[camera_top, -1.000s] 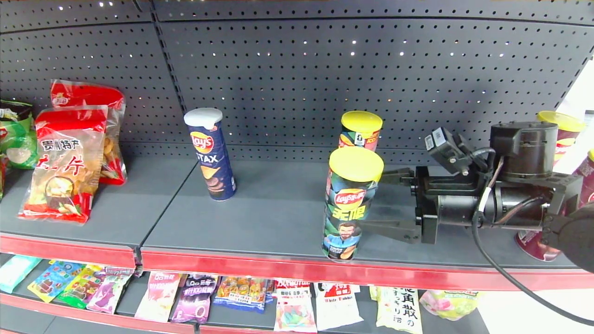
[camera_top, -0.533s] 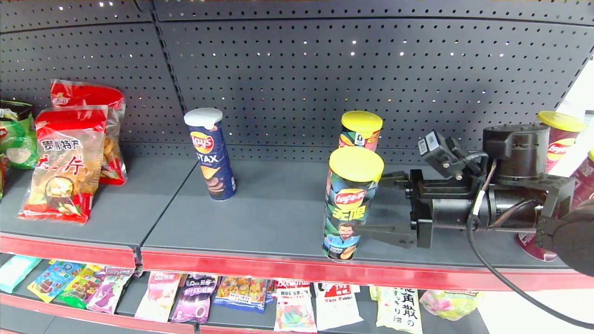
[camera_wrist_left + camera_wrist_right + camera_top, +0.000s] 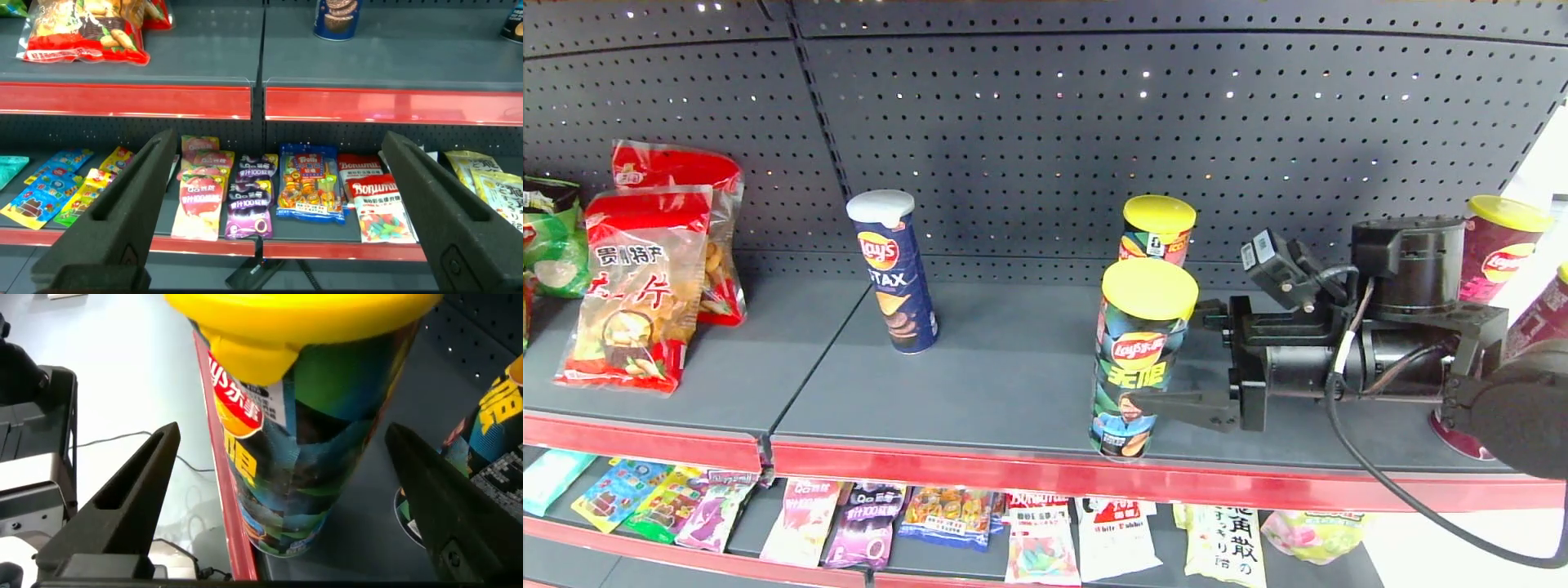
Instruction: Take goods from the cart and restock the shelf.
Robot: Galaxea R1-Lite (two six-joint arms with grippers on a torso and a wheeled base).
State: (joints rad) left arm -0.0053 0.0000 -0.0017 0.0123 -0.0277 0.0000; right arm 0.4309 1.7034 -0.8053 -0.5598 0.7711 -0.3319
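Shelf board: you're looking at a grey metal shelf [image 3: 1013, 367] with a red front lip [image 3: 931, 461] and a dark pegboard back wall [image 3: 1054, 147].
Task item: your green crisp can with the yellow lid [image 3: 1141, 359] stands upright at the very front of the board, just behind the lip.
Right gripper [image 3: 282, 431]: spread wide, one finger on each side of that can; you can see gaps on both sides in the wrist view, so nothing is clamped.
Left gripper [image 3: 279, 139]: also spread wide and holding nothing, facing the sweet packets [image 3: 245, 204] on the tier below.
Neighbours: a second yellow-lidded can [image 3: 1158, 229] stands right behind yours, a blue can with a white lid [image 3: 894, 278] is well apart to the left, red snack bags [image 3: 637, 286] lean at the far left, and maroon cans [image 3: 1499, 245] stand at the right end.
Room: your right wrist view shows pale floor [image 3: 122, 367] with a thin cable beyond the lip.
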